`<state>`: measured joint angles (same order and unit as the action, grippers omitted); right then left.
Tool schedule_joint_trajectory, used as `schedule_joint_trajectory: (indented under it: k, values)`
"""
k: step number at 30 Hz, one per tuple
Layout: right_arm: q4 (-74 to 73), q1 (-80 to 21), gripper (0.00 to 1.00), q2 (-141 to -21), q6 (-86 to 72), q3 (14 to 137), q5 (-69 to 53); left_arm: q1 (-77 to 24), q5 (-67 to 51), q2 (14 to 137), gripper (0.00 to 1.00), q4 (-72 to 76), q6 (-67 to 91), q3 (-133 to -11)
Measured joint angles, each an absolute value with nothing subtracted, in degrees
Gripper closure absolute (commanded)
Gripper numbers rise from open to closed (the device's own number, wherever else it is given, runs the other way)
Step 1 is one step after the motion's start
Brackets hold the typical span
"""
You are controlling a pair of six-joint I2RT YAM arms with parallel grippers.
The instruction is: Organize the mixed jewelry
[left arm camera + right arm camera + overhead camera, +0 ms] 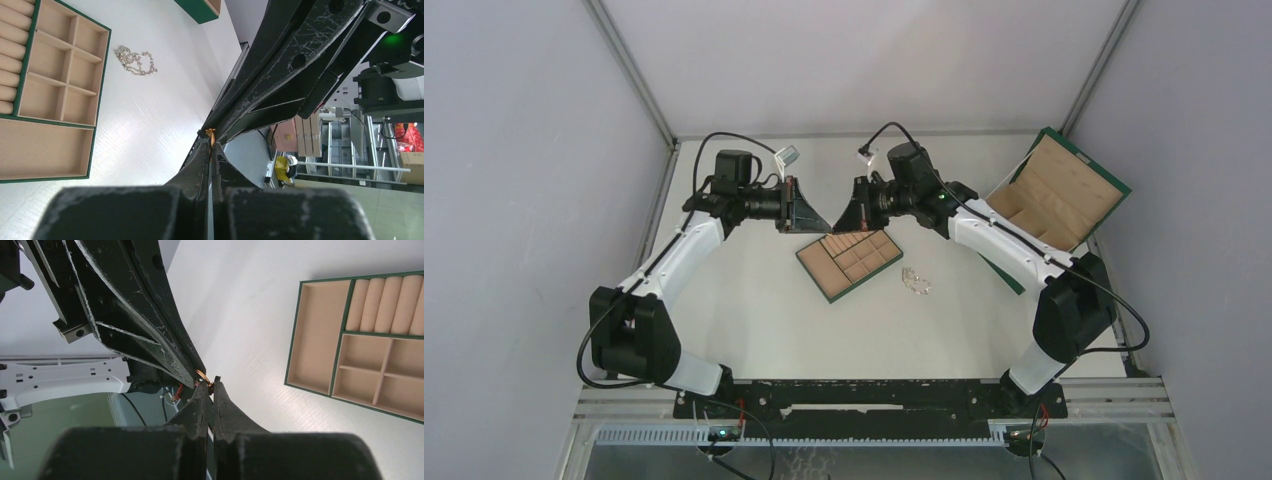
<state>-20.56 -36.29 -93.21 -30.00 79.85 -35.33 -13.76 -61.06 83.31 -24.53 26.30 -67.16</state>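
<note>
My two grippers meet tip to tip above the table, just behind the tan tray. A thin gold ring sits between the tips. The right gripper is shut on one side of it. The left gripper is shut on the gold ring from the other side. From above, the left gripper and right gripper form a V, and the ring is too small to make out. A silvery chain tangle lies on the table right of the tray, also seen as the chain tangle in the left wrist view.
The tray has a green edge, several square cells, a long cell and a row of ring rolls; its compartments look bare. A large green box with tan lining stands open at the right rear. Grey walls close in the table.
</note>
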Motion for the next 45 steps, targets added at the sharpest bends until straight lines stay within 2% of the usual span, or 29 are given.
schedule_joint_trajectory:
  k: [2, 4, 10, 17, 25, 34, 37, 41, 45]
  values:
    - [-20.29, -36.03, 0.69, -93.21, -30.37, 79.59, -35.75, -13.76, -61.21, 83.31, 1.00, -24.53, 26.26, -67.16]
    - [-19.29, -35.68, 0.59, -92.92, -30.96, 78.78, -36.56, -13.74, -61.25, 83.31, 1.00, -24.64, 26.26, -67.16]
    - [-13.80, -32.49, 0.51, -88.09, -33.32, 71.64, -41.23, -13.76, -62.96, 83.18, 1.00, -23.59, 27.03, -66.76]
    - [6.63, -28.10, 0.44, -85.12, -44.36, 62.17, -52.18, -13.76, -67.00, 81.84, 1.00, -17.34, 32.12, -63.51]
    - [24.99, -27.90, 0.44, -87.99, -56.12, 61.21, -60.23, -13.76, -69.41, 80.12, 1.00, -13.98, 34.22, -63.53]
    - [34.46, -29.06, 0.45, -93.21, -63.48, 61.21, -62.33, -13.76, -69.76, 80.07, 1.00, -12.95, 34.63, -63.53]
    - [35.75, -29.41, 0.51, -94.13, -64.55, 61.21, -62.67, -13.76, -69.84, 80.07, 1.00, -12.67, 34.68, -63.53]
    - [38.20, -29.47, 0.63, -94.98, -66.24, 61.21, -63.40, -13.76, -69.93, 80.07, 1.00, -12.49, 34.98, -63.53]
    - [39.99, -29.52, 0.68, -96.07, -67.75, 61.21, -63.75, -13.76, -70.50, 80.07, 1.00, -12.27, 35.16, -63.53]
